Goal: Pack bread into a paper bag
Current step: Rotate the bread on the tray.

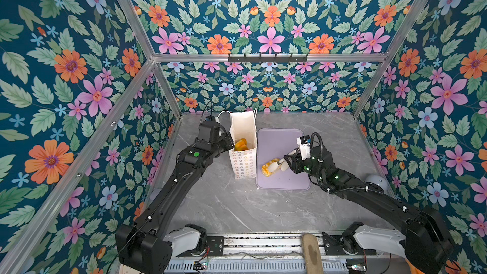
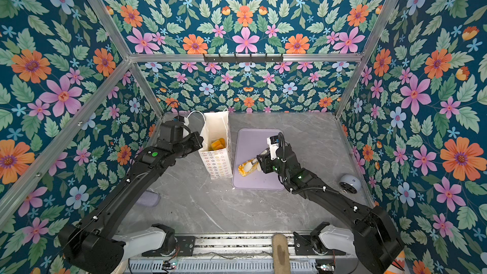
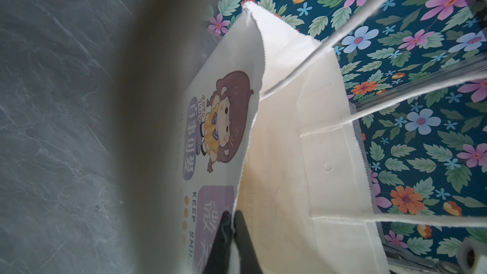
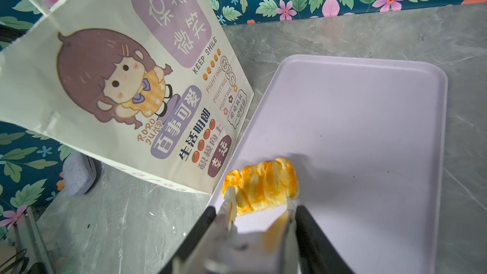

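White bag (image 1: 243, 163) with rows of pastel rings (a brown-haired cartoon girl on its broad side); golden-orange bread (image 1: 266, 170) on a lilac tray (image 1: 279, 141) at the bag's three o'clock; grey marbled table (image 1: 232, 206); teal floral walls (image 1: 66, 75).

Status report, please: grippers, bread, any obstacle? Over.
Left gripper shut on paper bag rim. Right gripper straddles bread on tray, grip unconfirmed. Nothing between it and bag.

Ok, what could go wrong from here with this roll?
1. The right end effector reaches only partway along the roll; lifted, it may pivot or slip out.
2. The left end effector pinches just the rim of the bag; brushing the narrow mouth could tear or tip it.
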You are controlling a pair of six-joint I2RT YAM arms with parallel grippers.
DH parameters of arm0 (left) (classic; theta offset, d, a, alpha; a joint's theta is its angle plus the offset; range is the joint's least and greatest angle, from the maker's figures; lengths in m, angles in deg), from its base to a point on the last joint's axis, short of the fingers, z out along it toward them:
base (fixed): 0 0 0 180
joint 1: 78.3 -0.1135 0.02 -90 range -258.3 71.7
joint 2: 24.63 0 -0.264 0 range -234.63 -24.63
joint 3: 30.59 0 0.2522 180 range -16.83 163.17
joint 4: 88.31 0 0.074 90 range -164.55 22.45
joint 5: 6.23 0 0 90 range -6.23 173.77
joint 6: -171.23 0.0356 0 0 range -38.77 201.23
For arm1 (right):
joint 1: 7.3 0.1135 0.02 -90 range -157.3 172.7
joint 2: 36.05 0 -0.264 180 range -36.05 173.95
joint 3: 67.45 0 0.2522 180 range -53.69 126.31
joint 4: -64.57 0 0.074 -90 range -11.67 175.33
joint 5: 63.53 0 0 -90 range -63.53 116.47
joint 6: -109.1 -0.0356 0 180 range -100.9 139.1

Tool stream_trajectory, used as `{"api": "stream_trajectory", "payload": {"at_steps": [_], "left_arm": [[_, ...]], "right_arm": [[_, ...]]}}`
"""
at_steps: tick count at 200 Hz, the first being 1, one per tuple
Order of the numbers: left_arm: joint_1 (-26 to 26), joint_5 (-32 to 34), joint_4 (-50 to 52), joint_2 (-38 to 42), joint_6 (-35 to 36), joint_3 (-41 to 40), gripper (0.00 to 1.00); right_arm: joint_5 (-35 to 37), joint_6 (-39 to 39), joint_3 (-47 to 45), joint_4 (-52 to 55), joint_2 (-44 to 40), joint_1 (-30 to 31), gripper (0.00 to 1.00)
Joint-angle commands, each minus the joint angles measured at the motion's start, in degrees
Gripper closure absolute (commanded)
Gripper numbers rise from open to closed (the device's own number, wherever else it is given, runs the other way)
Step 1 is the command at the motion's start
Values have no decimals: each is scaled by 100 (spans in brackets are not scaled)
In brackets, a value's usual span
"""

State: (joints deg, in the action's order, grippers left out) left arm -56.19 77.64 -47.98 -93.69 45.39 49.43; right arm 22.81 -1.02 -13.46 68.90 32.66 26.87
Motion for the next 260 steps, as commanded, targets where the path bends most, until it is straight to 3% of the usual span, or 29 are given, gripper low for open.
{"api": "stream_trajectory", "payload": {"at_steps": [1, 182, 260], "left_arm": [[-5, -46, 24, -11, 33, 92, 95], [4, -64, 70, -3, 42, 186, 95], [4, -109, -29, -53, 41, 128, 95]], "right_arm": [[22, -1, 43, -765, 84, 2, 52], [-111, 452, 1097, -923, 1366, 2, 52], [1195, 1515, 1709, 309, 1325, 819, 52]]}}
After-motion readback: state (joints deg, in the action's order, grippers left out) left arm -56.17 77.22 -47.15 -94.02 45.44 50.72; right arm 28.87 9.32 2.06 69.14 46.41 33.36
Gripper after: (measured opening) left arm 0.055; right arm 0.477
